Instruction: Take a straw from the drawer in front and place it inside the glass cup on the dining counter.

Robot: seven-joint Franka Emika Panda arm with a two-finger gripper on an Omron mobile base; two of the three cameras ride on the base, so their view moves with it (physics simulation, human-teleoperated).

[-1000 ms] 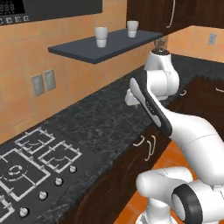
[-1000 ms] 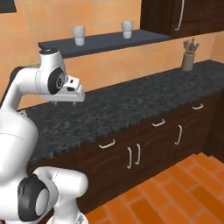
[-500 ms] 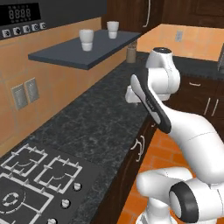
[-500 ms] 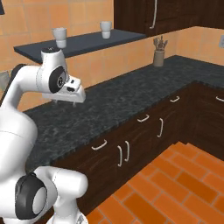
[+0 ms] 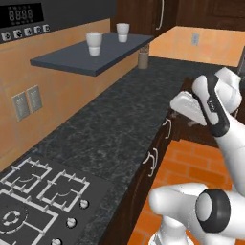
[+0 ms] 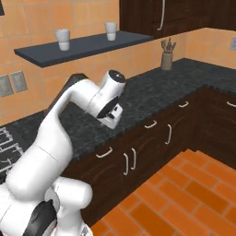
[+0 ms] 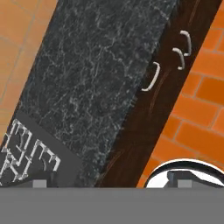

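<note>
Nearest: white robot arm w/ dark joints, its two-finger gripper (image 6: 114, 120) hanging over the front edge of the black speckled granite worktop (image 5: 119, 129). Fingertips barely visible, so the pics don't settle jaw width; going by the recorded opening, jaws are fully apart, and nothing seen held.

Just below: dark brown wooden cabinet fronts (image 6: 138, 152) w/ small curved pale metal handles (image 7: 151, 77), all shut as far as I can tell. Which one is the drawer w/ the straw I can't tell; no straw, glass cup or dining counter visible from here.

Left end of worktop: black gas hob w/ white grates (image 5: 33, 201). Further back: dark grey wall shelf (image 5: 91, 55) w/ two white opaque cups (image 5: 94, 43), then a utensil pot (image 6: 166, 59) by the corner.

Progress, my read: nothing done yet. Left to do: find + open drawer, pick straw, carry it to cup, drop in.
</note>
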